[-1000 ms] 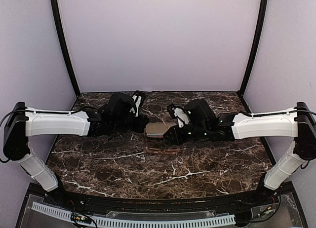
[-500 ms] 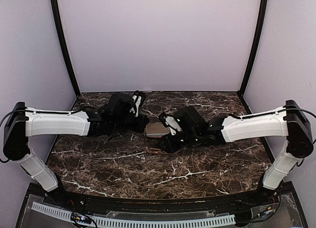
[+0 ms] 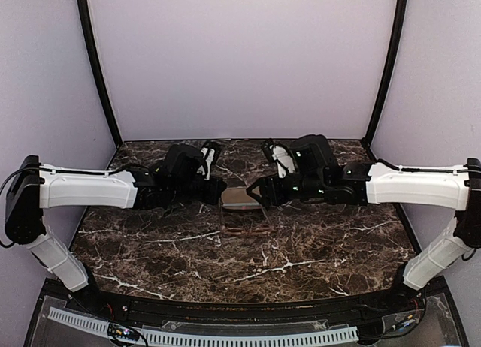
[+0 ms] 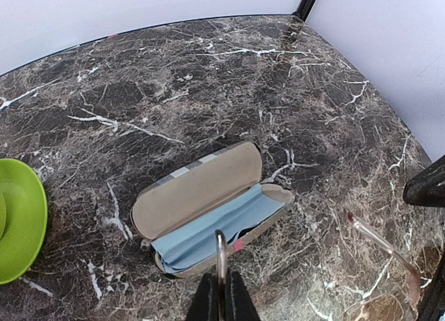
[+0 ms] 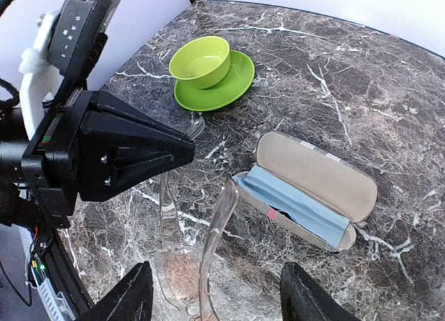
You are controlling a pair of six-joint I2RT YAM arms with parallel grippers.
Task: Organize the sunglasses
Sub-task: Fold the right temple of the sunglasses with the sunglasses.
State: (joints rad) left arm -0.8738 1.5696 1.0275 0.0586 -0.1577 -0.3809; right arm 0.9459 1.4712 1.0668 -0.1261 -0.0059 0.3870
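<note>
The sunglasses have a clear frame, brownish lenses and both temple arms unfolded. They are held in the air in front of the open glasses case, which has a beige lid and a blue cloth inside. My left gripper is shut on the tip of one temple arm, just short of the case. My right gripper is open above the glasses, with its fingers on either side of them and not touching. In the top view the left gripper and right gripper flank the case.
A green bowl on a green saucer stands left of the case, also at the left edge of the left wrist view. The dark marble table has purple walls behind and at both sides.
My right gripper dipped down toward the sunglasses, then lifted back up and away to the right. My left arm has not moved and keeps hold of the temple arm.
</note>
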